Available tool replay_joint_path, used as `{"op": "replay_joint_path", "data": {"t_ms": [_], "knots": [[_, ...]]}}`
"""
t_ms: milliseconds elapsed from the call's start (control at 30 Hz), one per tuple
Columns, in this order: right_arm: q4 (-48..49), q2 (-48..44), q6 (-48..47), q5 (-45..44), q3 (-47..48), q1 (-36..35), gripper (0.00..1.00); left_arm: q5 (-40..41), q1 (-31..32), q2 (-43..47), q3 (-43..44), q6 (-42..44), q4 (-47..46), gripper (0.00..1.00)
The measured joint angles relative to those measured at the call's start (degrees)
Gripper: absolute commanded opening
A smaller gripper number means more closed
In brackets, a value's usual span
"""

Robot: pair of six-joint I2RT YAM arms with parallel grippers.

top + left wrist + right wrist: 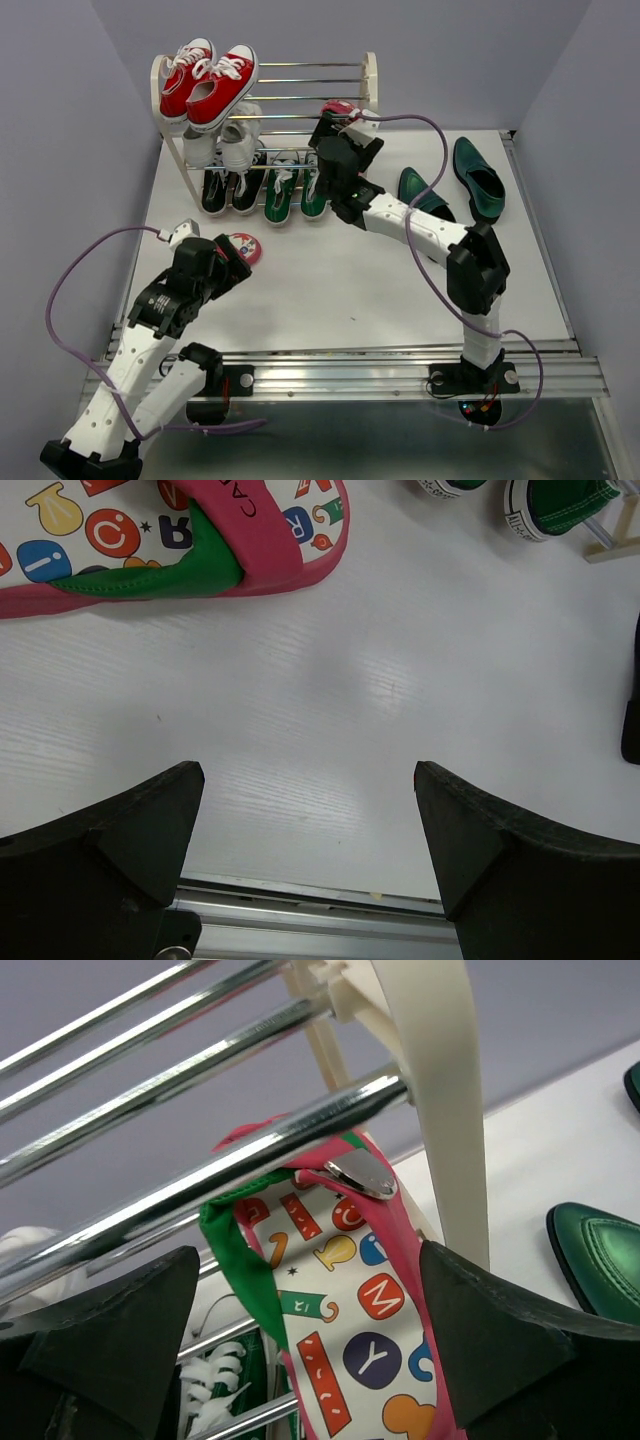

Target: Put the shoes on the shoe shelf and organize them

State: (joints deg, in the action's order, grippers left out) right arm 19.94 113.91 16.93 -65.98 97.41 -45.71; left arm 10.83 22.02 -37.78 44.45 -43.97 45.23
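**While one flip-flop sits between open fingers at the rack, its twin lies on the table**

Where the top view shows the shoe shelf (371,75) in the upper middle of the frame, the right gripper (338,113) reaches up to its right-hand end. In the right wrist view the two fingers sit on either side of the flip-flop (350,1330), open around its pink-edged, letter-patterned sole. The upper end of that sole lies behind a silver rod (300,1125), just beside the cream side frame (440,1080). Which tier the rod belongs to cannot be told.

The green canvas sneakers (295,190) stand on the bottom tier, just to the right of the black sneakers (225,187). The white sneakers (222,142) sit one tier up, and the red sneakers (207,80) rest on top, all at the left of the rack.

The two dark green loafers (478,178) lie on the white table (330,290) at the right of the frame, apart from the shelf. One is partly hidden behind the right arm.

At lower left, the left gripper (232,262) hangs low over the table with its fingers spread wide and nothing between them. In its wrist view the second flip-flop (150,540) lies flat at the upper left of the frame, beyond the fingertips (150,820) and not touching them.
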Motion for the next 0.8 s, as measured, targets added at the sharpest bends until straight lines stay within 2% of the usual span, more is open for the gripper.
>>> {"op": "replay_joint_path", "data": {"t_ms": [433,800], "knots": [[-7.3,-12.6,2.8,14.0,-7.6,0.3,1.0,-0.7,0.0,-1.3,1.3,-2.1,-0.4,0.99],[-18.0,-25.0,2.4,33.5,-14.9,-0.1,1.0,0.9,0.0,-5.2,1.4,-6.1,-0.9,0.99]]}}
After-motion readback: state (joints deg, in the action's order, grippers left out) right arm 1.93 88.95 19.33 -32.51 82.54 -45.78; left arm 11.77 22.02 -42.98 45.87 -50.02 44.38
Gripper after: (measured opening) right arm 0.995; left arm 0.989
